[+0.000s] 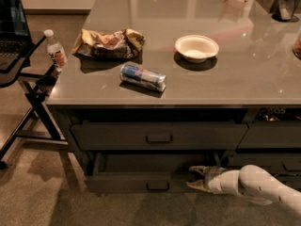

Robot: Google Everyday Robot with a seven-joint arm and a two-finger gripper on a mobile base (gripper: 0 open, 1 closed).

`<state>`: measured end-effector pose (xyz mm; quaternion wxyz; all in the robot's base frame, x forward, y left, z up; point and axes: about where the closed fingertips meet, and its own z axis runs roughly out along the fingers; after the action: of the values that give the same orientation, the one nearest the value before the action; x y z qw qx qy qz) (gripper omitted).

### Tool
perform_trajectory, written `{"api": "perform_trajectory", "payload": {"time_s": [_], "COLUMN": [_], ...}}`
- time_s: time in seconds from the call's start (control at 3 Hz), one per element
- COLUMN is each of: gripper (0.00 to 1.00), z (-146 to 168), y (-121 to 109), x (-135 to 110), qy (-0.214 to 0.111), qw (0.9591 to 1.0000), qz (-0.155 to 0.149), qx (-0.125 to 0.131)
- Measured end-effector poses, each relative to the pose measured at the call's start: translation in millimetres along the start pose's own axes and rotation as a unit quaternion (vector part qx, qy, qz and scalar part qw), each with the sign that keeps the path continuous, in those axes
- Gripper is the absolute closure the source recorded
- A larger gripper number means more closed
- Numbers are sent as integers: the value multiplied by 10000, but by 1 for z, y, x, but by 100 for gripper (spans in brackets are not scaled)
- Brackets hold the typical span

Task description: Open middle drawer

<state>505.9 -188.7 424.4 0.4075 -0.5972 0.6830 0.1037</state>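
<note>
The middle drawer [141,181] is below the counter and stands partly pulled out. Its dark inside shows behind the flat front, which has a small black pull [157,186] at centre. My gripper [195,178] reaches in from the lower right on a white arm [254,185]. It is at the right end of that drawer front. It is open, with one finger [198,169] above the front's top edge and the other low in front of it.
The taller top drawer [159,136] is closed above. On the grey counter [263,79] lie a can [143,77], a crumpled chip bag [109,43] and a white bowl [196,47]. A folding stand with a water bottle [55,50] stands to the left.
</note>
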Motion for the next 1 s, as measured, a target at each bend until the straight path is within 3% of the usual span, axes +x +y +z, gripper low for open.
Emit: {"api": "perform_trajectory", "payload": {"time_s": [0.67, 1.0], "gripper": [100, 81], "z": [-8, -8], "y": [19, 19], "x": [4, 4], "qy": [-34, -34], "qw": [10000, 10000], "qz": [80, 80], "qx": [-29, -29]}}
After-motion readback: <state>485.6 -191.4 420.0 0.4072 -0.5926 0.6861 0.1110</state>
